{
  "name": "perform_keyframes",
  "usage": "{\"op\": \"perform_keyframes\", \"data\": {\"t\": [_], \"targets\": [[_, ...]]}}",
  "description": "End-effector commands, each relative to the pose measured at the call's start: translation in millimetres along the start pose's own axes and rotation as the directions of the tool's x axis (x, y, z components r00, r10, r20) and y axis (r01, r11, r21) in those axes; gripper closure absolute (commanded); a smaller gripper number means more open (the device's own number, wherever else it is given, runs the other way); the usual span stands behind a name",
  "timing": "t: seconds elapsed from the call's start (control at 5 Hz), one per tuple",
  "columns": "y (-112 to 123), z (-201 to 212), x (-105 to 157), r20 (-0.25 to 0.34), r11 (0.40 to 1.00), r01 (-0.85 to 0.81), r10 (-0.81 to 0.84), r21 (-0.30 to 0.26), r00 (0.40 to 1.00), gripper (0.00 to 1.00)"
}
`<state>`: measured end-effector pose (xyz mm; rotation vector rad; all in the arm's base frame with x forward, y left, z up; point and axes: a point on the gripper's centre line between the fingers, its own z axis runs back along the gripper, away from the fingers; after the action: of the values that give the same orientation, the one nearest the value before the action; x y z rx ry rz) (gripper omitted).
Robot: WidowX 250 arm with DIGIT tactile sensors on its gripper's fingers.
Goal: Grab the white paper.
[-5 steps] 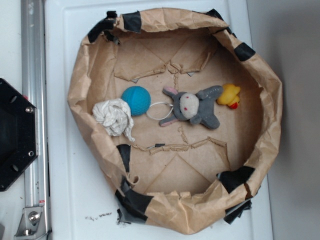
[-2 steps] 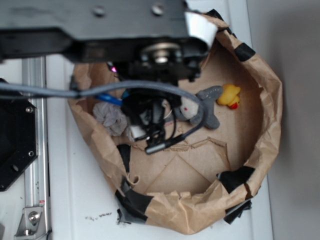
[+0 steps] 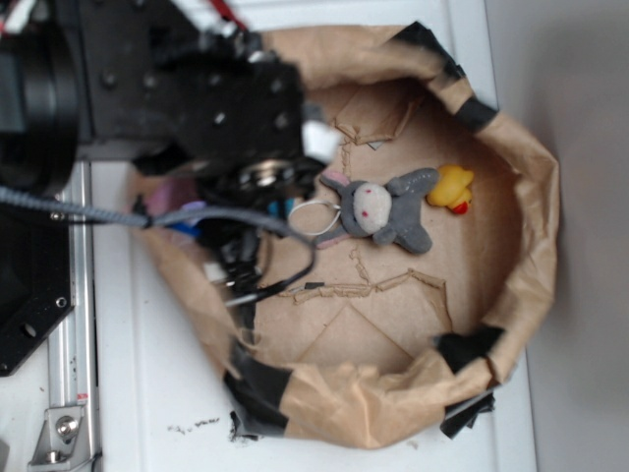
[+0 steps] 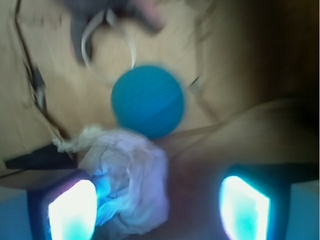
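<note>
- Two views show the scene, and the arm [image 3: 147, 88] is a large thing in the exterior one. It fills the upper left; a moment ago it stretched across most of the top and reached further right.
- Brown paper basin [image 3: 511, 147] with black tape patches sits on the white surface [image 3: 147, 393]. Its left wall is now partly hidden by the arm, and more of its floor at the right shows than before.
- Grey stuffed animal [image 3: 378, 209] lies near the middle of the floor, where it lay before, with the yellow duck [image 3: 452, 187] touching its right side.
- Gripper [image 4: 157, 207]: in the wrist view its two fingers [image 4: 72, 210] glow at the lower corners, spread wide apart, gripping nothing.
- White paper [image 4: 127, 182], a crumpled wad, lies between the fingers close against the left one in that view; whether they touch is unclear. In the exterior view the arm now covers it fully.
- Blue ball [image 4: 148, 101] touches the top of the wad in the wrist view.
- White string loop [image 3: 312, 218] lies beside the stuffed animal.
</note>
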<state>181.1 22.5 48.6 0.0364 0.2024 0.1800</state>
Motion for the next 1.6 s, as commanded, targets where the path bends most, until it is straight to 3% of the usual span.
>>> {"op": "perform_keyframes", "data": {"t": [0.0,0.2,0.4,0.6,0.8,1.0,1.4], "targets": [[-11,-28,9,0.118,0.992,0.117,-0.111,-0.047,0.987,0.00],[-18,-11,16,0.144,0.991,0.117,-0.107,-0.060,0.984,1.00],[-22,23,27,0.192,0.990,0.118,-0.101,-0.080,0.976,1.00],[-29,74,48,0.284,0.990,0.118,-0.092,-0.077,0.954,1.00],[-41,110,53,0.369,0.985,0.162,-0.129,-0.059,0.921,1.00],[-50,120,57,0.416,0.975,0.223,-0.194,-0.020,0.888,1.00],[-45,113,56,0.390,0.974,0.225,-0.197,-0.029,0.900,1.00]]}}
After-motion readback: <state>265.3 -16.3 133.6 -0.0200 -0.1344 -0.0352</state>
